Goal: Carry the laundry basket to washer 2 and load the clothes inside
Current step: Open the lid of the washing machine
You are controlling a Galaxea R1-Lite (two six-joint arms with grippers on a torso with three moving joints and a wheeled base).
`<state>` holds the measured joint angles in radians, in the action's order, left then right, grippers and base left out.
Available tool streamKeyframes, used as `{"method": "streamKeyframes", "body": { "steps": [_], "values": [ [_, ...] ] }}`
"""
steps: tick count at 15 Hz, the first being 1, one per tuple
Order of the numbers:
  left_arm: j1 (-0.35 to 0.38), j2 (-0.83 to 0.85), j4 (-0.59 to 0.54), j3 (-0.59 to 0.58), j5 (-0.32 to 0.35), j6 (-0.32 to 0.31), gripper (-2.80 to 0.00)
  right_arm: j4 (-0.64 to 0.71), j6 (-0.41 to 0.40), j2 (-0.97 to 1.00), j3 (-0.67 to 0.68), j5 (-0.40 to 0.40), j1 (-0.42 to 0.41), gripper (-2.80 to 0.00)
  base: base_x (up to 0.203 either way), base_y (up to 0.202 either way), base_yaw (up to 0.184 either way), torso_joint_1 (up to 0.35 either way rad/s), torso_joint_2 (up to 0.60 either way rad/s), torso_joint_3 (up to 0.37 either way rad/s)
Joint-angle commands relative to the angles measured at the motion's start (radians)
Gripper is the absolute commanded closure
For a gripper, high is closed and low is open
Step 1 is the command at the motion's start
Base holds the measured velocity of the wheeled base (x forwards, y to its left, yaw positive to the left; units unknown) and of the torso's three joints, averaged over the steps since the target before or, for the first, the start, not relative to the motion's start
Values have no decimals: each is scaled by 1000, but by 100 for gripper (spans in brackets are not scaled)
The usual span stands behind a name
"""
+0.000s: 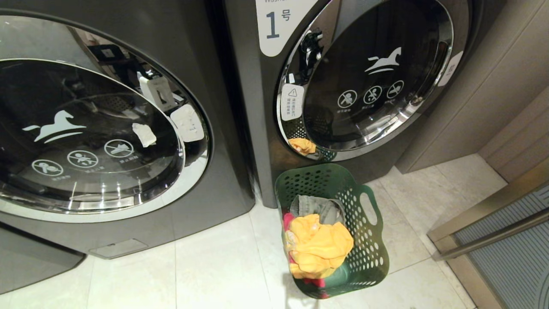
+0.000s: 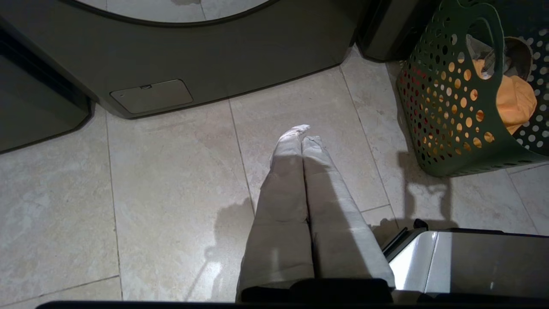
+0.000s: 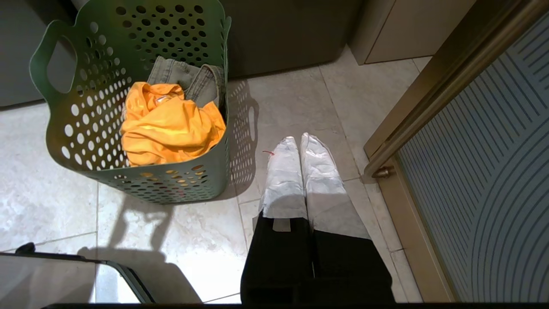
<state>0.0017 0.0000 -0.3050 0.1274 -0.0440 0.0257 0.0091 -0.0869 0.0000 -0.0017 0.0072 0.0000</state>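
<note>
Washer 1 (image 1: 343,86) (door shut) on tiled floor (image 1: 214,274).

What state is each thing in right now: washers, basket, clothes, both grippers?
Washer labelled 1: door shut, basket reflected in its chrome ring.
Unlabelled washer: door shut.
Laundry basket: upright on the floor before washer 1, not held.
Clothes: all in the basket, yellow garment on top, grey-green denim behind, pink-red beneath.
Left gripper: shut, empty, above bare floor.
Right gripper: shut, empty, beside the basket.
</note>
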Motion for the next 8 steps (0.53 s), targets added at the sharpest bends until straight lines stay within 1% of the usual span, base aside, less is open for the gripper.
{"method": "streamKeyframes", "body": {
  "steps": [1, 8],
  "values": [
    [0, 2, -2, 0, 0, 0, 0, 0, -2, 2, 0, 0, 0, 0, 0, 0, 0, 0, 0, 0],
    [0, 2, -2, 0, 0, 0, 0, -5, -2, 2, 2, -1, 0, 0, 0, 0, 0, 0, 0, 0]
  ]
}}
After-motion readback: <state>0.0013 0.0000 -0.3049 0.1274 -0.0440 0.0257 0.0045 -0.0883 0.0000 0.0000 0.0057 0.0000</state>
